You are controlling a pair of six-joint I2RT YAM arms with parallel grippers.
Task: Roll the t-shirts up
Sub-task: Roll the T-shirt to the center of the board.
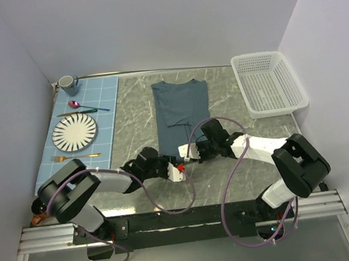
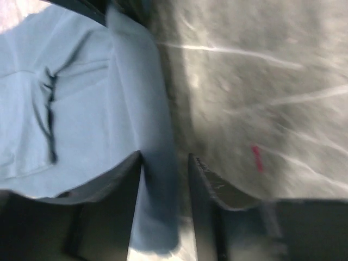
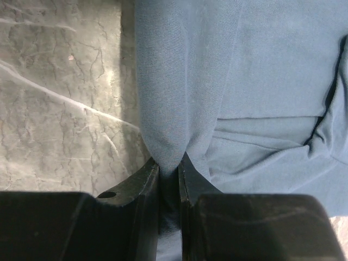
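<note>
My right hand [image 3: 168, 166] is clamped on a fold of the t-shirt [image 3: 261, 65], my left hand [image 2: 166, 157] stands half apart astride its edge, and the white basket [image 1: 241, 88] sits upper right.

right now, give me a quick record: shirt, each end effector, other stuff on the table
t-shirt: slate-blue, folded into a long strip, flat on the table
left end effector: jaws apart, shirt's near end between them
right end effector: shut on a fold of the near end
basket: white, far right
placemat: left, carrying plate, mug, spoon, fork
</note>
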